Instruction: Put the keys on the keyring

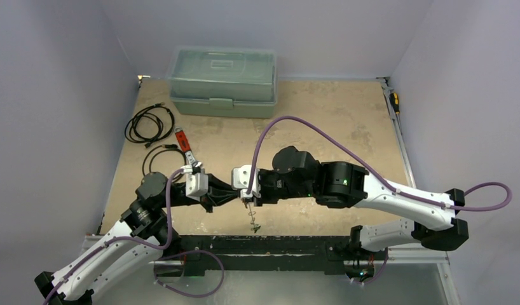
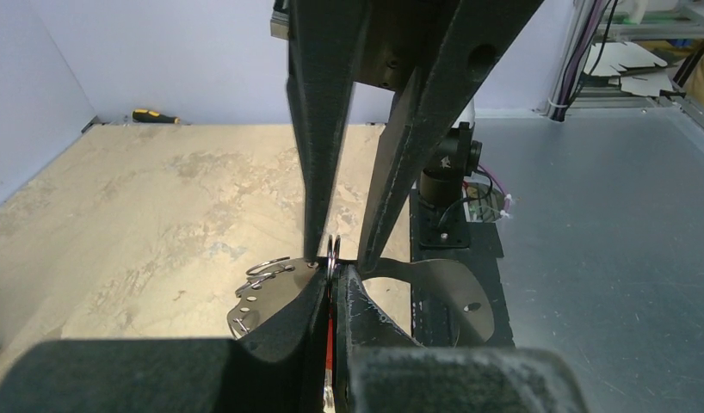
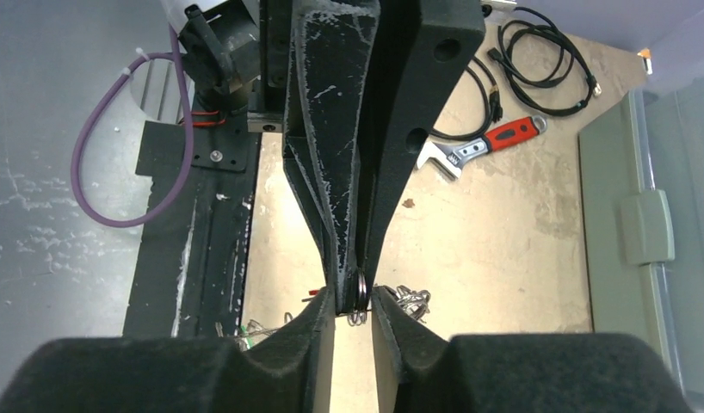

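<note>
Near the front edge of the table, above its bare tan top, the two arms meet tip to tip. The left gripper is closed on the keyring, which shows edge-on as a thin dark hoop pinched at its fingertips; a red strip sits deeper in the slit between its fingers, too hidden to identify. The right gripper faces it with its jaws narrowly apart, the table visible between them, straddling the ring and the left fingertips. Whether a pad touches the ring I cannot tell. A small cluster of keys dangles just under the meeting point, well above the table. Well apart to the left rear lie a red-handled wrench and coiled black cables. A grey-green lidded box stands at the back, and a screwdriver lies along the right wall.
</note>
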Tool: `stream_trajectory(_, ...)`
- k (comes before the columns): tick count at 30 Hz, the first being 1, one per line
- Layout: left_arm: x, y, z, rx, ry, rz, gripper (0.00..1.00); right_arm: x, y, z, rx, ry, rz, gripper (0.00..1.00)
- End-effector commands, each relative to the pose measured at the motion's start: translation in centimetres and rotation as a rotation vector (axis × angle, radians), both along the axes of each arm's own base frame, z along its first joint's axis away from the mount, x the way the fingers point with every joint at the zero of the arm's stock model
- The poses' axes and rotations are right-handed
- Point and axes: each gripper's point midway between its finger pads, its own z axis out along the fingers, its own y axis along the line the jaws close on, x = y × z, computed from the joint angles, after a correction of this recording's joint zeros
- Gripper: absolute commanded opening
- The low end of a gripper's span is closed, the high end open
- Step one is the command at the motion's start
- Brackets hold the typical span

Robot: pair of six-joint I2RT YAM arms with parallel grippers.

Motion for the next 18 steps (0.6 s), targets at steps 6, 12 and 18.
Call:
stream_trajectory(6, -0.5, 0.3, 3.3, -0.072, -0.079, -0.014, 0.00, 0.4, 0.1, 2.4, 0.045, -0.043, -0.006, 0.02)
stream_trajectory(12, -0.9, 0.3, 3.3, -0.075, -0.090, -0.031, 0.00, 0.5, -0.3, 2.6, 0.066, -0.060, -0.012, 0.00)
stream_trajectory(18, -1.5, 0.8, 4.1, -0.105, -0.131, -0.038, 0.31, 0.5, -0.7, 4.8, 0.247, -0.090, -0.030, 0.00)
